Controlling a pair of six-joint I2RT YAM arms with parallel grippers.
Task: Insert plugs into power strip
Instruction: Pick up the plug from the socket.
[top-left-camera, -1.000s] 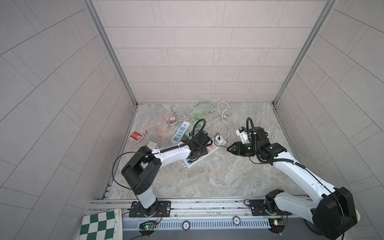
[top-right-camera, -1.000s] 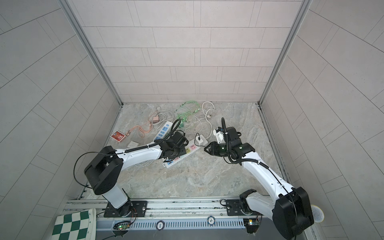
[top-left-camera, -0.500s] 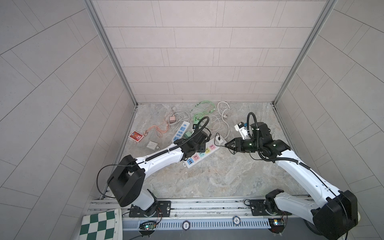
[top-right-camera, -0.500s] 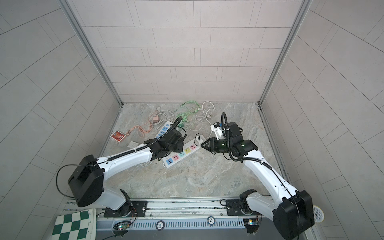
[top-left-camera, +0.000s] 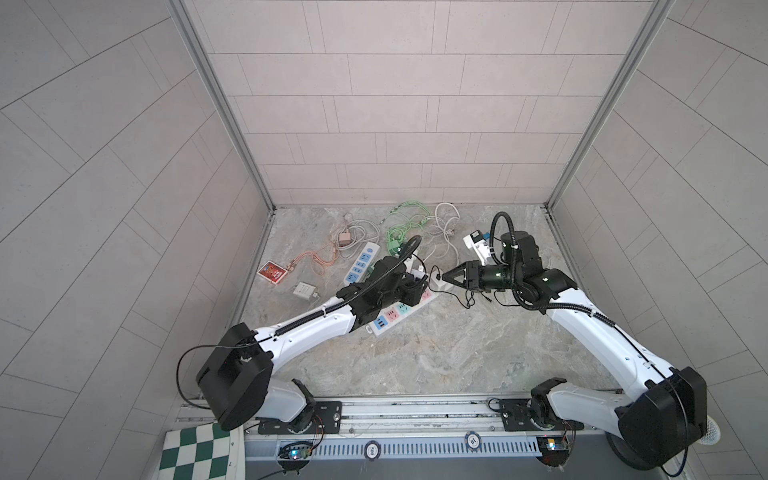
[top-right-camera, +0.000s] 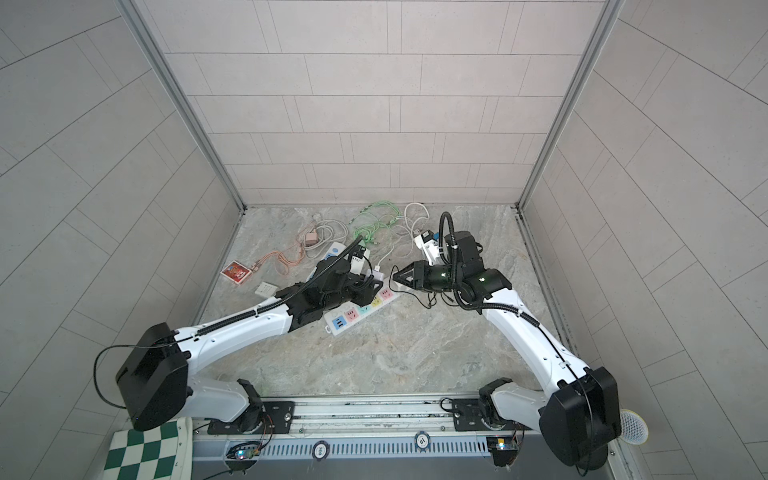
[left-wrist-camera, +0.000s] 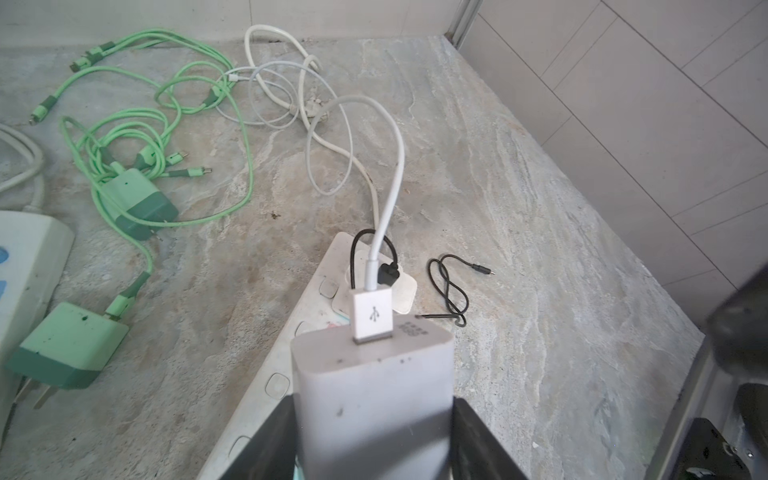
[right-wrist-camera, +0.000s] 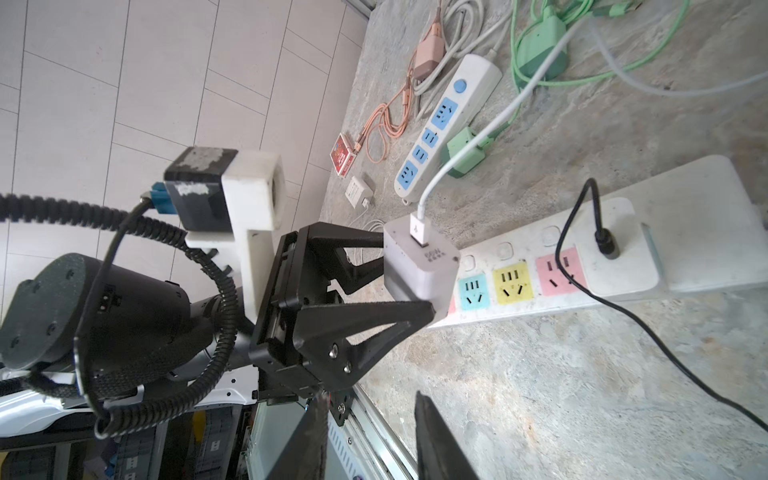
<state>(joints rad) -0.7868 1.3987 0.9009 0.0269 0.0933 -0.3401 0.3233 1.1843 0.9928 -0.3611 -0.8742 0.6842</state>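
Note:
A white power strip (top-left-camera: 392, 318) with coloured sockets lies in the middle of the floor. My left gripper (left-wrist-camera: 372, 399) is shut on a white plug (left-wrist-camera: 370, 374) with a white USB cable. The plug is held in the air above the strip (right-wrist-camera: 685, 232); its prongs are hidden. From the right wrist view, the left gripper (right-wrist-camera: 409, 276) clamps the white plug (right-wrist-camera: 419, 270) on two sides. Another flat white plug (right-wrist-camera: 615, 257) with a black cable sits in the strip's end socket. My right gripper (top-left-camera: 444, 276) hovers just beside that end, slightly open and holding nothing.
A second strip (top-left-camera: 361, 262) with blue sockets lies behind my left arm. Mint green plugs (left-wrist-camera: 70, 345) and green cables lie nearby, with a pink plug (top-left-camera: 344, 238) farther back. A red card pack (top-left-camera: 272, 272) and a small white adapter (top-left-camera: 303, 289) sit near the left wall.
My left elbow has shifted, but the gripper stays over about the same spot on the coloured strip. My right gripper has moved a little left toward the strip's end. Neither gripper's jaws have changed.

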